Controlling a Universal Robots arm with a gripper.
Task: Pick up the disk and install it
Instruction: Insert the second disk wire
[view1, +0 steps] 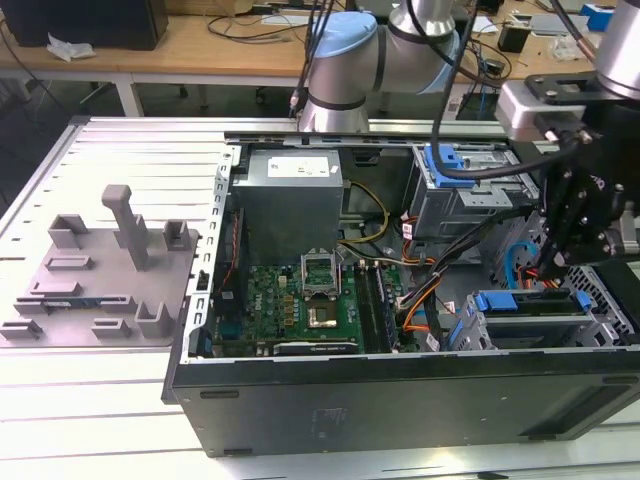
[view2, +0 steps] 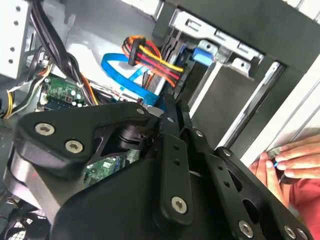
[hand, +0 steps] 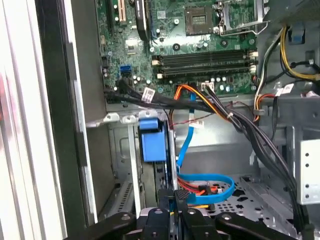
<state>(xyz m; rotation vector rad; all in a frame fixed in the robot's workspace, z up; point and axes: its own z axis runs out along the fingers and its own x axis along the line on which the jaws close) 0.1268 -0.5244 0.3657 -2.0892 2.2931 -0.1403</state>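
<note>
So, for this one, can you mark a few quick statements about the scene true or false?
1. The computer case lies open with its motherboard exposed. True.
2. The grey fixture tray stands at the exterior view's right of the case. False: the fixture tray is at the exterior view's left of it.
3. The pincer hangs over the case's end at the exterior view's right. True.
4. A cooler covers the processor socket. False: the socket is bare.
5. A person's hand is at the case's edge in the second wrist view. True.
</note>
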